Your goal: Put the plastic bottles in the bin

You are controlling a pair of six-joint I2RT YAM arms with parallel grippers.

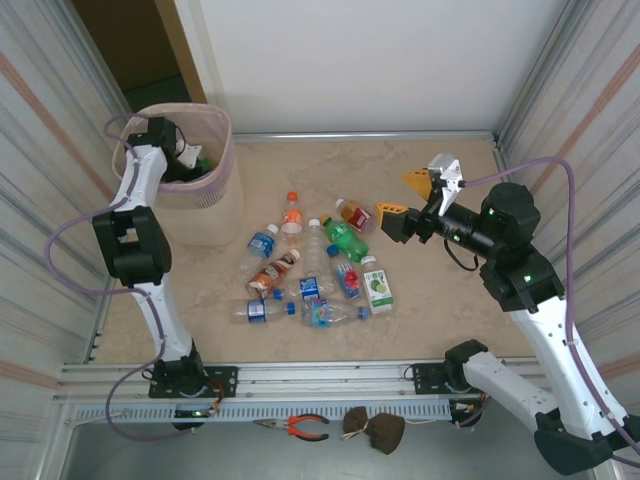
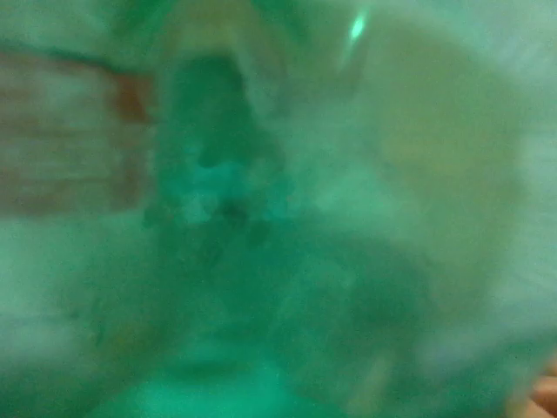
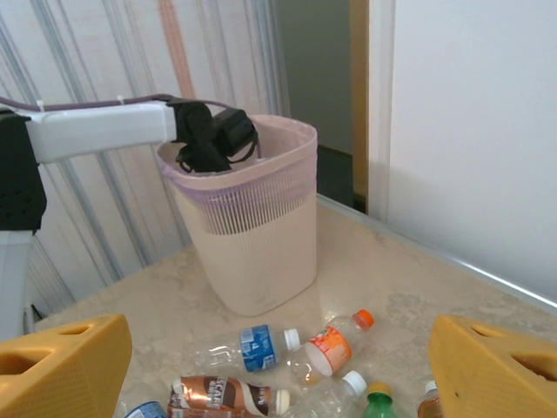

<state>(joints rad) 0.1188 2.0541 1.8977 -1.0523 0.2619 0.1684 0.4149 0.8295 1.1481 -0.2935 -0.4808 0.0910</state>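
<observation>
The beige bin (image 1: pixel 205 215) with a pink liner stands at the back left. My left gripper (image 1: pixel 188 160) hangs inside its mouth, next to something green (image 1: pixel 204 163). The left wrist view is a green blur (image 2: pixel 278 261), so its jaws cannot be read. Several plastic bottles (image 1: pixel 310 270) lie in a heap mid-table, among them a green one (image 1: pixel 345 238) and an orange-capped one (image 1: pixel 292 213). My right gripper (image 1: pixel 404 196) hovers open to the right of the heap, nothing between its yellow fingers (image 3: pixel 61 366). The right wrist view looks over bottles (image 3: pixel 252 347) toward the bin (image 3: pixel 261 235).
Striped walls close in the left and right sides, and a white wall stands behind. Bare table lies right of the heap and behind it. Pliers (image 1: pixel 300 427) and a brown object (image 1: pixel 375 428) lie below the front rail.
</observation>
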